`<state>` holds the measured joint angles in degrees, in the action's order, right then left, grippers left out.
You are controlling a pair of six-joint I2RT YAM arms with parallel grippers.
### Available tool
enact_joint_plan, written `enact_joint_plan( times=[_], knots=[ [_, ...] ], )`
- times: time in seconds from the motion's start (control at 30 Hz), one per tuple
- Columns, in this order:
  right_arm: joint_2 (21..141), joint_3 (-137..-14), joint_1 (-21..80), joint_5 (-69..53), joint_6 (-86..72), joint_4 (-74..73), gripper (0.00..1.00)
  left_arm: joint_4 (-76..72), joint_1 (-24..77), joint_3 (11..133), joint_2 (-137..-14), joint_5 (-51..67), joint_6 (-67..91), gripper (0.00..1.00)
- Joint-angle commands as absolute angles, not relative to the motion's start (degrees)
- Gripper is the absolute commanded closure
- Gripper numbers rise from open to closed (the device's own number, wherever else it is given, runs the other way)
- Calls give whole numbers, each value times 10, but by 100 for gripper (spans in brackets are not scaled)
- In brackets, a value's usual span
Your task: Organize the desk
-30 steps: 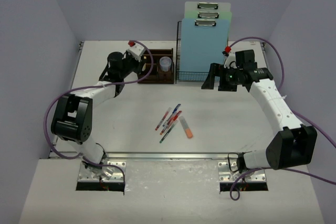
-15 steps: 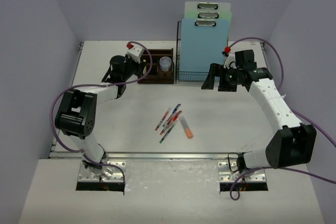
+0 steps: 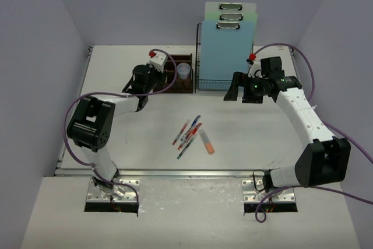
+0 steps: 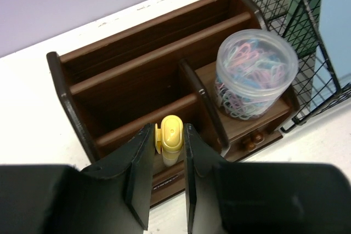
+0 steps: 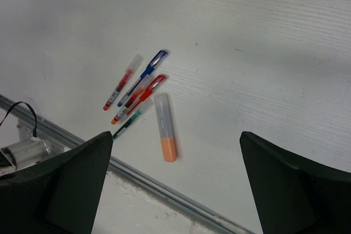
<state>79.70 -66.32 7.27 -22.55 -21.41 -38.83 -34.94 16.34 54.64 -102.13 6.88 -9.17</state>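
Note:
The white desk point(image 3: 140, 126) holds several loose pens point(image 3: 187, 132) and an orange-capped highlighter point(image 3: 206, 142) at its middle. My left gripper point(image 3: 156, 74) is shut on a yellow highlighter point(image 4: 171, 134), held cap up at the front edge of the dark-brown wooden organizer point(image 4: 137, 80). Its lower end is hidden, so I cannot tell whether it is inside a compartment. My right gripper point(image 3: 234, 88) is wide open and empty, raised in front of the rack. In the right wrist view the pens point(image 5: 137, 89) and the orange highlighter point(image 5: 165, 127) lie below it.
A clear jar of coloured paper clips point(image 4: 255, 72) stands in the organizer's right compartment. A black wire-mesh rack point(image 3: 201, 56) with blue and green clipboards point(image 3: 228, 33) stands right of the organizer. A metal rail point(image 3: 186, 173) runs along the near edge.
My left gripper has moved down a little at the front of the organizer, carrying the yellow highlighter. The right arm has barely moved.

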Motion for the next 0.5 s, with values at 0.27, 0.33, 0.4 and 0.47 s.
enact_joint_plan(
  times=[0.27, 0.33, 0.4, 0.47],
  knots=[
    [780, -651, 70, -223, -211, -360, 1, -364, 189, 595, -1050, 4, -101, 100],
    [779, -650, 70, -223, -210, -360, 1, -361, 189, 595, -1051, 4, -98, 100],
    [780, -649, 70, -224, -210, -359, 1, -356, 189, 598, -1052, 6, -92, 99],
    [780, -648, 70, -228, -211, -359, 1, -346, 189, 601, -1052, 24, -85, 91]
  ],
)
